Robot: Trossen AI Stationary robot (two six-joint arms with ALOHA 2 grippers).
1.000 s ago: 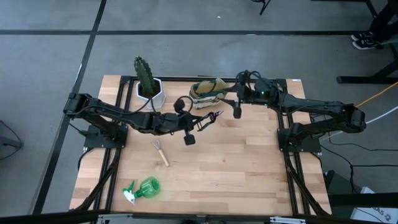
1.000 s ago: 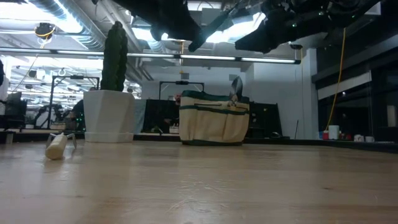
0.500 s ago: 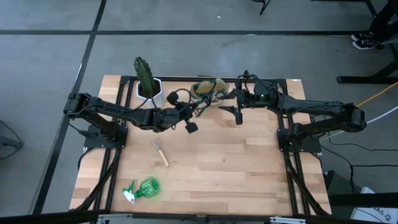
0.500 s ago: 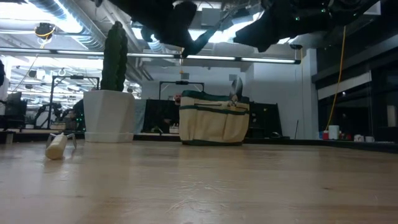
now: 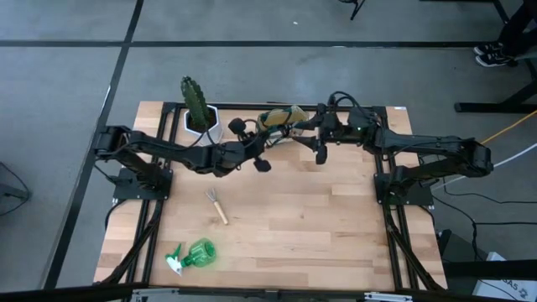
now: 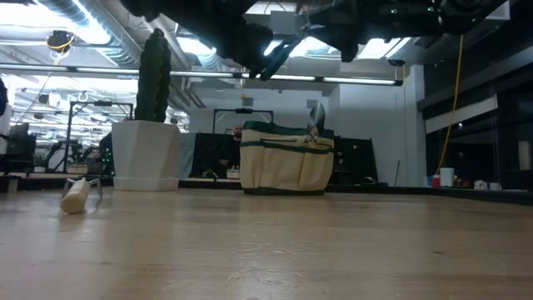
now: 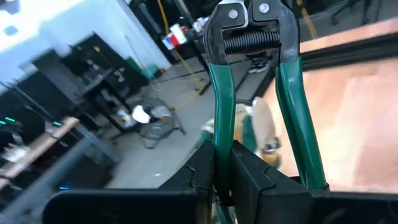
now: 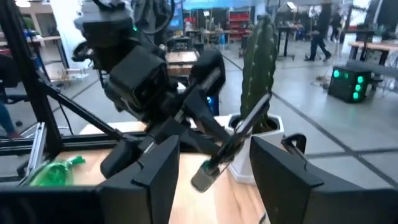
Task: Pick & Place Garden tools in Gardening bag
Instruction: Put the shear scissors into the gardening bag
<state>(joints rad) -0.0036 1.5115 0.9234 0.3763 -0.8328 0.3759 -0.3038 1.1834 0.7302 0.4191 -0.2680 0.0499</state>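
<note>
My left gripper [image 5: 254, 152] is shut on the pruners [image 7: 252, 74], which have green handles and a black head with a spring. It holds them in the air above the front of the olive-and-cream gardening bag [image 5: 281, 119]. The bag stands on its base near the table's far edge, and a grey blade [image 6: 316, 115] sticks up from it. My right gripper [image 8: 214, 171] is open and empty in the air at the bag's right [image 5: 320, 143]. The wooden-handled rake [image 5: 217, 205] and the green spray bottle [image 5: 194, 254] lie on the table. My left gripper pinches one green handle [image 7: 221, 134] of the pruners between its two fingers, near that handle's free end. The other handle [image 7: 298, 112] stays free beside the fingers. The pruners run forward out of the fingers, head away from the wrist, lifted clear of the table.
The green cactus in its white hexagonal pot [image 5: 202, 118] stands at the far edge, left of the bag and close behind my left arm. The wooden table [image 5: 336, 226] has free room in its middle and on its near right.
My left gripper has carried the pruners toward the table's far edge, closer to the gardening bag, and still holds them clear of the table. My right gripper has stayed beside the bag.
</note>
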